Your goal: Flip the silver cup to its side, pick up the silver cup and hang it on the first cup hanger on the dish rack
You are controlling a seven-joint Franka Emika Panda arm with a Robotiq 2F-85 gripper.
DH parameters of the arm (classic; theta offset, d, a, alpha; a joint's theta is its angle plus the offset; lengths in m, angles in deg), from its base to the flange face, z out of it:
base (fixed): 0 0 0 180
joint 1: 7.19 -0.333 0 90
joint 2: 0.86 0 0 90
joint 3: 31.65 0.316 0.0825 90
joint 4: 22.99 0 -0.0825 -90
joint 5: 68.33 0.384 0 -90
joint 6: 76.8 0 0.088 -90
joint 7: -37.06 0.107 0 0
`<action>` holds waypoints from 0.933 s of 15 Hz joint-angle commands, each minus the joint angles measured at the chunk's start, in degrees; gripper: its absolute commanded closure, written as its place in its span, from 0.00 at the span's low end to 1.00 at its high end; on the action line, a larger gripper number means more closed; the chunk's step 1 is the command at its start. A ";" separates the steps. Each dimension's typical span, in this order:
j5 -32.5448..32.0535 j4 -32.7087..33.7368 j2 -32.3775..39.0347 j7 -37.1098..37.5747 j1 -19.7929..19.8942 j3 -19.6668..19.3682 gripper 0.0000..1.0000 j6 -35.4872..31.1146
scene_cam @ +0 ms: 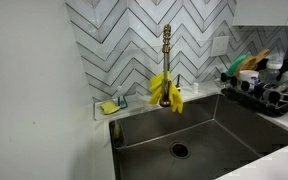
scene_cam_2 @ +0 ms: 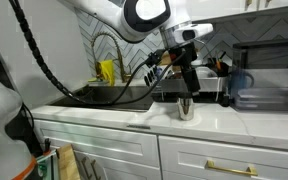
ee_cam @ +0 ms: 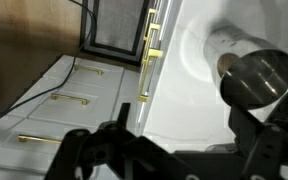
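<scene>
Hovering with hand (scene_cam_2: 185,92) spread over the standing silver cup (scene_cam_2: 185,108) near the counter (scene_cam_2: 234,118) front edge, risking a glancing nudge that sends slick metal rolling toward the drop.

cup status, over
Gripper open, right over cup. Cup upright on counter, not yet tipped. Rack already holds dishes. Nothing between gripper and cup.
</scene>
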 commanded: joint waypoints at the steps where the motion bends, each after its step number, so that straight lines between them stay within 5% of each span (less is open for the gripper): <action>1: 4.08 0.98 1.08 -3.09 -0.03 -1.38 0.00 3.40; 9: 13.44 2.32 2.51 -7.20 -0.17 -2.61 0.00 8.04; 14: 17.42 3.47 4.67 -6.53 -0.30 -2.54 0.08 8.38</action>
